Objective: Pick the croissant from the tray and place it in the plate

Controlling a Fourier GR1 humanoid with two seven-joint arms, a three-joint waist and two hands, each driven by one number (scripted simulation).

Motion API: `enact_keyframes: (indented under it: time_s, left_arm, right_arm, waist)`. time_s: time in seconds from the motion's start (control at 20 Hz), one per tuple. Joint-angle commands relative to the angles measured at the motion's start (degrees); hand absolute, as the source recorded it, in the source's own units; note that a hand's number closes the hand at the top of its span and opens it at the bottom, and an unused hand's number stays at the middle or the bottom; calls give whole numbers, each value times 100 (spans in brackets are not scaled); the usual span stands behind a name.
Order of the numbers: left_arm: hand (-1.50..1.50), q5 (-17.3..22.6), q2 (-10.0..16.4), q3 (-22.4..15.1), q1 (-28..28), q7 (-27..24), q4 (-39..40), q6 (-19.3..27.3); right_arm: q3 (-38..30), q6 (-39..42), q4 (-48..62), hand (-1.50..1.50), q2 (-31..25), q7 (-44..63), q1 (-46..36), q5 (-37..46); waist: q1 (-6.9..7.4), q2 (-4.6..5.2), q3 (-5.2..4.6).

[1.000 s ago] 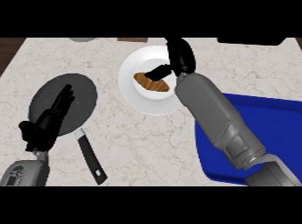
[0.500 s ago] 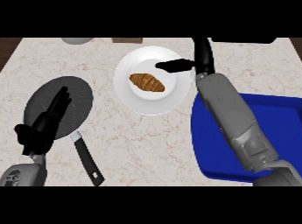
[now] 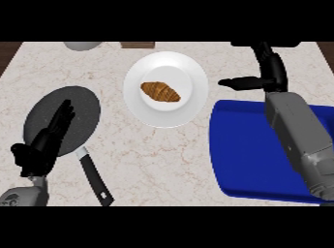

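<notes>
Croissant [image 3: 160, 91] is lying on the plate [image 3: 166, 65] by the counter's far edge. The right hand [image 3: 273, 77], fingers released, is hovering alongside and could clip the plate's rim if it swings back carelessly.

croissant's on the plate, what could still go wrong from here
1. The right hand hangs open just right of the plate, thumb pointing at it; a leftward swing could nudge the plate and shift the croissant.
2. Its forearm lies above the blue tray, so dropping low might bump the tray's wall.
</notes>
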Motion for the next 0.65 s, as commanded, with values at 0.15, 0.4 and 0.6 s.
enact_keyframes:
  time_s: [0.15, 0.4, 0.6]
  left_arm:
    - [0, -160, -226, -143, -20, -15, 1, 137]
    - [0, -97, -133, -79, 1, -218, 120, -90]
    - [0, -86, -72, 2, -143, 76, 98, -70]
  right_arm:
    - [-96, 1049, 791, -150, -737, -1064, 120, 118]
    - [-50, 1007, 1234, -150, -835, -1559, 266, 339]
    - [-119, 921, 1353, -150, -810, -1773, 228, 354]
  waist:
    - [77, 37, 5]
    - [119, 45, 8]
    - [85, 29, 7]
